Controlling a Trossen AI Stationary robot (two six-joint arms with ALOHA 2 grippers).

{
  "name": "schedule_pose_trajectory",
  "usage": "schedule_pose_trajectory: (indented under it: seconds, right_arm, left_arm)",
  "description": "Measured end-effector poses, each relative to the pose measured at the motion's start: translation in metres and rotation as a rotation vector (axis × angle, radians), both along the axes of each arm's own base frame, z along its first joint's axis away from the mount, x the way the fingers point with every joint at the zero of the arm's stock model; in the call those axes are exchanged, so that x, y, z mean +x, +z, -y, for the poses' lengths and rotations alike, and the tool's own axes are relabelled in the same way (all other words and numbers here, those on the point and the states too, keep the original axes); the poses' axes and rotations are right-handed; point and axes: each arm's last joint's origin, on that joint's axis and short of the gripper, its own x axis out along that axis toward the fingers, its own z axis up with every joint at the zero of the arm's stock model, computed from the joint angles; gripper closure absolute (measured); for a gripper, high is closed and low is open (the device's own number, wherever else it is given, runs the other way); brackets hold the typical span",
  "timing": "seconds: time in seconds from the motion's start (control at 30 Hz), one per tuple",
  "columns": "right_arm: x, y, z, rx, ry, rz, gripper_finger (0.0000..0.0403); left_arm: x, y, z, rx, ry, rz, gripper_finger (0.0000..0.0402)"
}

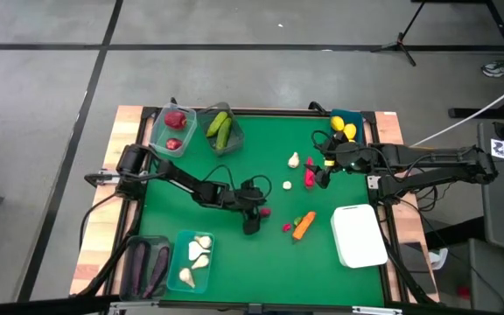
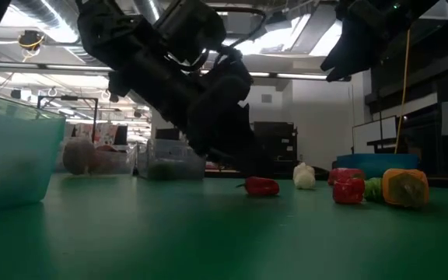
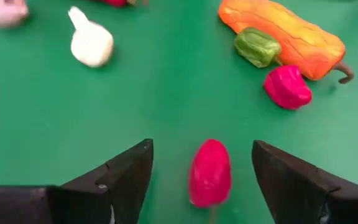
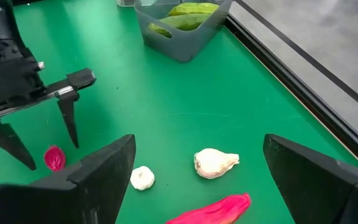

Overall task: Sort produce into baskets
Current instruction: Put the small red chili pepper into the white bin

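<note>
Red pepper (image 3: 210,172) lies between the left gripper's (image 3: 202,177) spread-open fingers, seemingly untouched, on the green table (image 3: 166,93).

2 dark jointed arms trailing black cables; each gripper has 2 flat, tapering black fingers (image 3: 123,180)

Table layout. Far left: tub of round fruits (image 1: 172,129), with the tub of cucumbers (image 1: 222,129) to its right. Near left: tub of eggplants (image 1: 143,265) beside tub of garlic bulbs (image 1: 193,260). Near right: flat tray (image 1: 359,234). Centre: orange pepper, loose garlic bulb (image 1: 294,160).
</note>
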Motion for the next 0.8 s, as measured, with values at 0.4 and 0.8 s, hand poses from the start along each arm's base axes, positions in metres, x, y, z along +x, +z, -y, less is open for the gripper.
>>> schedule_pose_trajectory:
  seconds: [0.4,0.8]
  right_arm:
    - [-0.003,-0.004,-0.001,0.014,0.014,-0.052,0.0052]
    - [-0.003,-0.005,-0.001,0.014,0.014,-0.061,0.0052]
  left_arm:
    - [0.003,-0.014,-0.008,-0.107,-0.006,-0.015,0.0136]
    - [0.002,-0.015,-0.014,-0.033,-0.054,-0.043,0.0197]
